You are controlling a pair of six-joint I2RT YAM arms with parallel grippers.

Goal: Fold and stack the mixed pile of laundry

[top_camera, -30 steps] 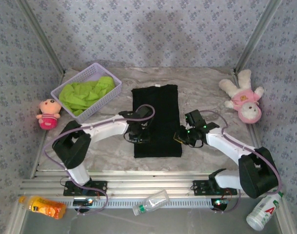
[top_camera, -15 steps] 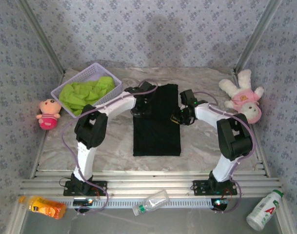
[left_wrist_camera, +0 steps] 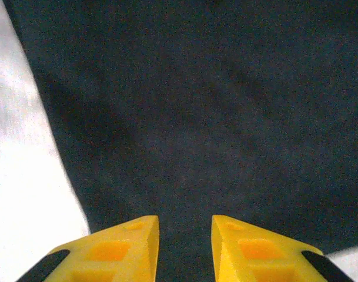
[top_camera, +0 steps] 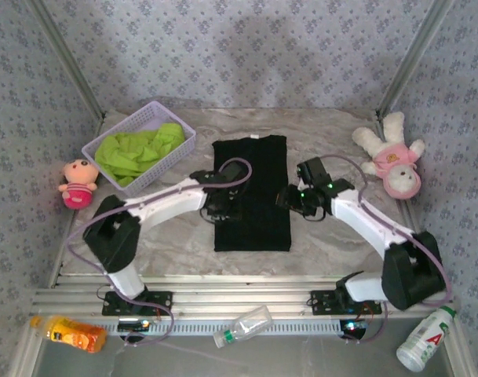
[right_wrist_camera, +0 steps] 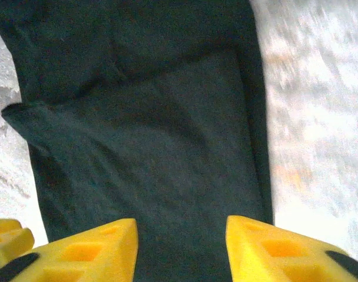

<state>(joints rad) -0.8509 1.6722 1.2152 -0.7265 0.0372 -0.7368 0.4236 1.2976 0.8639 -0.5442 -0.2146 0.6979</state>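
Observation:
The black T-shirt (top_camera: 251, 196) lies flat in the middle of the table, folded into a long narrow strip running away from me. My left gripper (top_camera: 224, 206) hovers over its left edge, and the yellow fingers (left_wrist_camera: 124, 249) stand slightly apart over bare black cloth (left_wrist_camera: 214, 117). My right gripper (top_camera: 293, 201) is at the strip's right edge. It is open wider, with nothing between its fingers (right_wrist_camera: 273, 249) and the black T-shirt (right_wrist_camera: 149, 135) beneath. The lime-green T-shirt (top_camera: 138, 149) sits crumpled in the basket at the back left.
The lavender basket (top_camera: 173, 161) stands at the back left. A pink doll (top_camera: 78, 183) lies at the left edge and a plush toy (top_camera: 395, 161) at the right. Bottles (top_camera: 243, 325) lie below the table's near rail. Bare marble table (top_camera: 333, 141) flanks the shirt.
Half a second ago both grippers were over the strip's far part. They have come back toward me to its middle, and both jaws have opened. The shirt lies as before.

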